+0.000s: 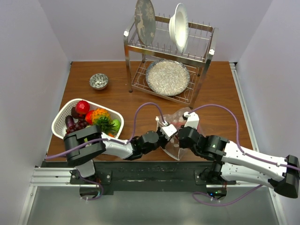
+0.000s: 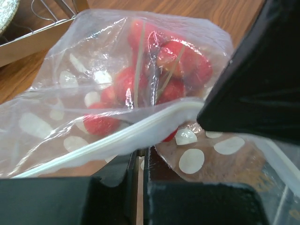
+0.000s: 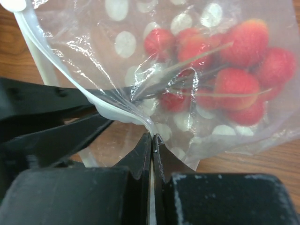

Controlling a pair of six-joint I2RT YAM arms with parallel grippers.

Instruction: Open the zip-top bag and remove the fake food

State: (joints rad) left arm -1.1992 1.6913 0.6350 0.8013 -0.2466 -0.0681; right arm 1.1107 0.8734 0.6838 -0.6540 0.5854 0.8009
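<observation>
We find the zip-top bag (image 2: pixel 51 89) at the near centre of the wooden table (image 1: pixel 225 93), held between the two grippers. The left gripper (image 2: pixel 140 161) has its fingers pressed together on the bag's zip edge. The right gripper (image 3: pixel 152 143) pinches the film just under the zip strip, its jaws all but meeting. The fake food (image 3: pixel 234 82) — a cluster of red berries — sits inside the bag. A white basket (image 1: pixel 60 123) of other fruit stands well to the left.
</observation>
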